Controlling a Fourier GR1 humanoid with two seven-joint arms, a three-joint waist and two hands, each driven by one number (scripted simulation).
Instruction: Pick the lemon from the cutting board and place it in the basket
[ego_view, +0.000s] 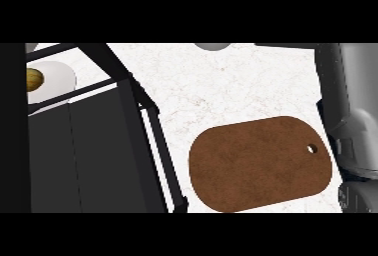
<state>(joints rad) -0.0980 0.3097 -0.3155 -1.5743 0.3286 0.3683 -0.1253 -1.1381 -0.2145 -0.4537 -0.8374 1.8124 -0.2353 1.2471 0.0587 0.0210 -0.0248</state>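
The brown cutting board (258, 162) lies on the white counter at lower right, and nothing rests on it. The black-framed basket (96, 145) fills the left side, with dark panels and slanted bars. Through its upper bars a yellowish round fruit, likely the lemon (33, 79), shows at the far left against a white rounded surface (57, 75). I cannot tell whether that surface is inside the basket or behind it. A grey arm section (353, 125) runs down the right edge beside the board. Neither black hand shows.
A grey rounded object (212, 46) peeks in at the top edge. White speckled counter (236, 85) lies between the basket and the arm. A black strip (12, 125) covers the far left edge.
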